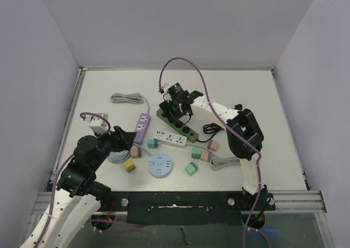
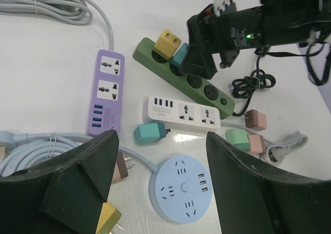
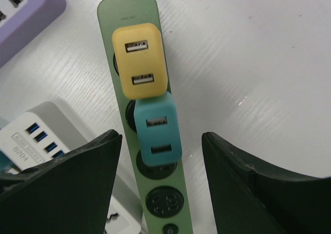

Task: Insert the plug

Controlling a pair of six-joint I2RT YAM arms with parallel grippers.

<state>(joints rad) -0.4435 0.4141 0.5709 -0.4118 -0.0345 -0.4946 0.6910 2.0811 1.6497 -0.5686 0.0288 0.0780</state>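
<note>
Status: teal plug seated, insertion looks complete.
Right end effector hangs fingers apart, empty, the teal plug just beneath and between them in the green strip, touching the yellow plug. Left end effector apart, idle. Remaining: retreat only.

the setting reads as a robotics laboratory test cell: a white table is boxed in on three sides by plain panels, with a left arm and a right arm mounted on a metal rail at its near edge. exposed purple cabling loops above the work surface. the surface holds sample hardware: a green power strip, a purple power strip, a white power strip and loose coloured plug adapters.
</note>
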